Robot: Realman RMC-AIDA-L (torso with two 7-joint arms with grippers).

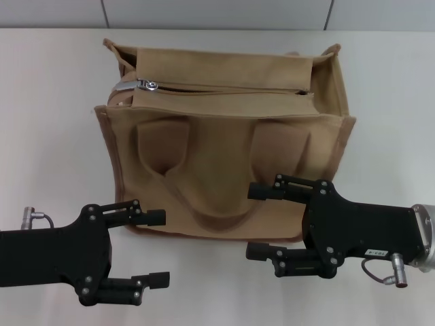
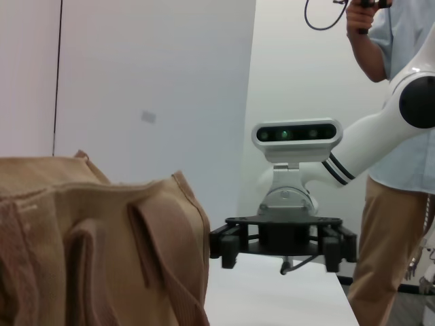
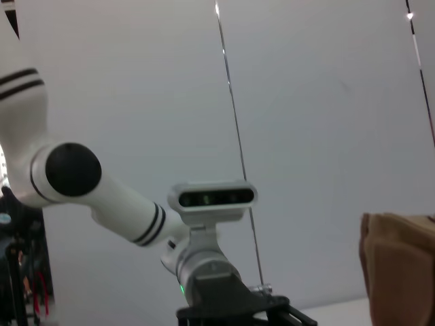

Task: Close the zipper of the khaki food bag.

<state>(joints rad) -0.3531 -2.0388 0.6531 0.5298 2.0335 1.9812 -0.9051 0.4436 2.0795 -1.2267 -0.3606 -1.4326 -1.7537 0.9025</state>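
Observation:
The khaki food bag (image 1: 224, 149) stands on the white table, one looped handle lying against the near side. The zipper (image 1: 231, 89) runs across the top flap, and its silver pull tab (image 1: 145, 85) sits at the left end. My left gripper (image 1: 158, 248) is open and empty, low at the front left, just off the bag's near left corner. My right gripper (image 1: 259, 222) is open and empty in front of the bag's near right side, its upper finger overlapping the bag front. The bag also shows in the left wrist view (image 2: 102, 251) and at the edge of the right wrist view (image 3: 401, 265).
The white table (image 1: 47, 136) spreads around the bag on all sides, with a grey wall behind it. In the left wrist view the right gripper (image 2: 282, 244) shows across the table, and a person (image 2: 397, 149) stands beside the robot.

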